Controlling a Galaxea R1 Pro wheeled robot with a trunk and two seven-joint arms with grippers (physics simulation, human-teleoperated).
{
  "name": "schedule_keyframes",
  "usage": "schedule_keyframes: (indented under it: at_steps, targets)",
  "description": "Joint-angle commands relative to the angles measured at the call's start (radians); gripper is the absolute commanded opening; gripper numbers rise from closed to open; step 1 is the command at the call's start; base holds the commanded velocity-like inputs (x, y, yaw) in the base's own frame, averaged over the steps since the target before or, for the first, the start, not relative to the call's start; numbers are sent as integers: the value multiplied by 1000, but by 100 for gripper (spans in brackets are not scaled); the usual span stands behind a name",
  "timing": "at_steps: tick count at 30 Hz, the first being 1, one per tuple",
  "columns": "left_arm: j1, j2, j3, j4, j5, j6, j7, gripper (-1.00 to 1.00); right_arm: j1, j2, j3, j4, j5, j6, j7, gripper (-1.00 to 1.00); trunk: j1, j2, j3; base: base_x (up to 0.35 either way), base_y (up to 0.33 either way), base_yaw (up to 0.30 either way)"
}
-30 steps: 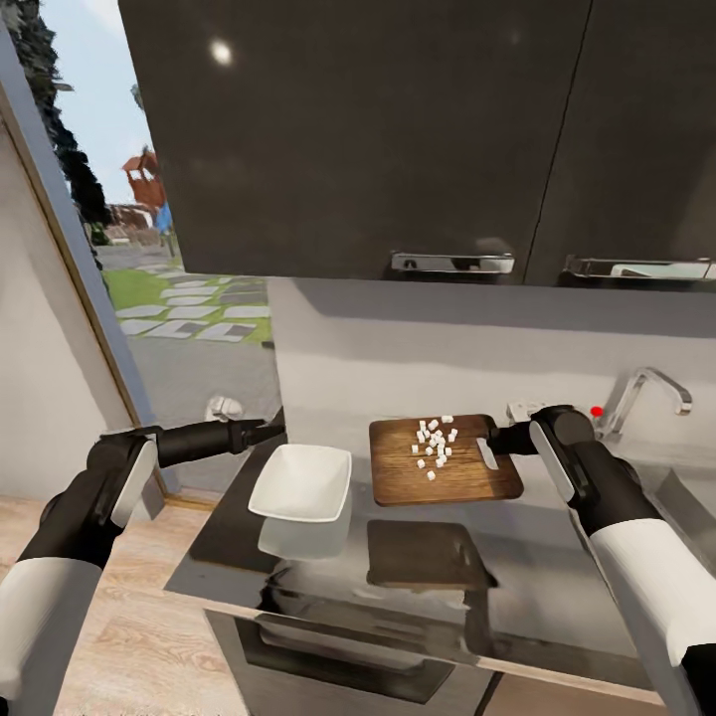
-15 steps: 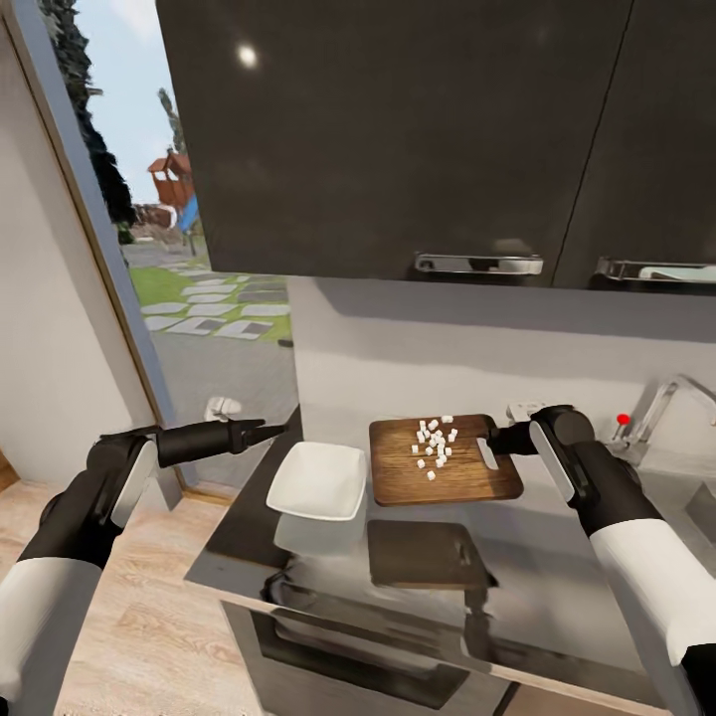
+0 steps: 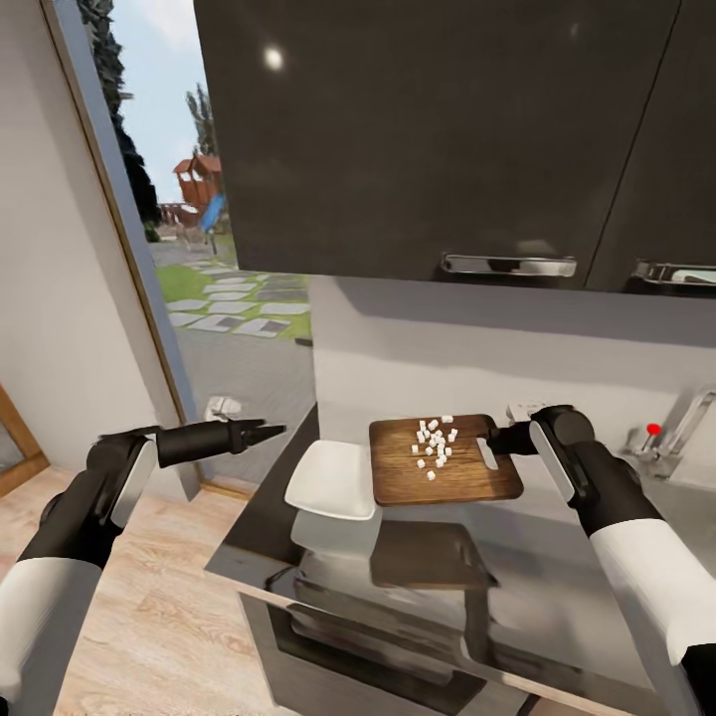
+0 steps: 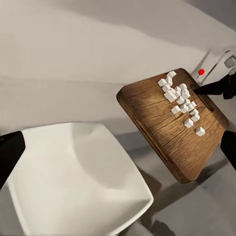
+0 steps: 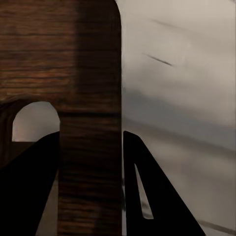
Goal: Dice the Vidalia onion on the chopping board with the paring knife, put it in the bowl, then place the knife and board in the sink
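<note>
My right gripper (image 3: 494, 440) is shut on the slot end of the chopping board (image 3: 462, 477), holding it level above the countertop (image 3: 557, 557). In the right wrist view the two fingers clamp the board's edge (image 5: 73, 59). Diced onion (image 3: 435, 446) lies as small white cubes on the board (image 4: 162, 128). The white bowl (image 3: 328, 482) rests on the counter just left of the board and partly under its left edge. My left gripper (image 3: 268, 430) hovers open above and left of the bowl (image 4: 73, 182), its fingers (image 4: 10, 152) wide apart. The paring knife is out of view.
A chrome faucet with a red-tipped lever (image 3: 653, 430) stands at the far right; the sink basin is out of view. Dark upper cabinets (image 3: 447, 129) hang overhead. The counter's left end (image 3: 259, 517) drops to wooden floor beside a glass door (image 3: 229, 298). An oven front (image 3: 378, 646) is below.
The camera has swung left, so counter, bowl and faucet slid right in the picture. The held board now reaches the bowl's right edge. Both arms keep their pose.
</note>
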Motion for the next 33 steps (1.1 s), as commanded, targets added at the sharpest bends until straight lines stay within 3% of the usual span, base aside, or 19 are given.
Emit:
schedule_keyframes:
  at_steps: [1,33]
  targets:
    - [-1,0,0,0,4,6,-1,100,-1,-1,2,-1,1,4,3,-100,1,-2,-2,0,0,136]
    - [-1,0,0,-1,4,6,-1,100,-1,-1,1,-1,1,4,3,-100,1,-2,-2,0,0,113]
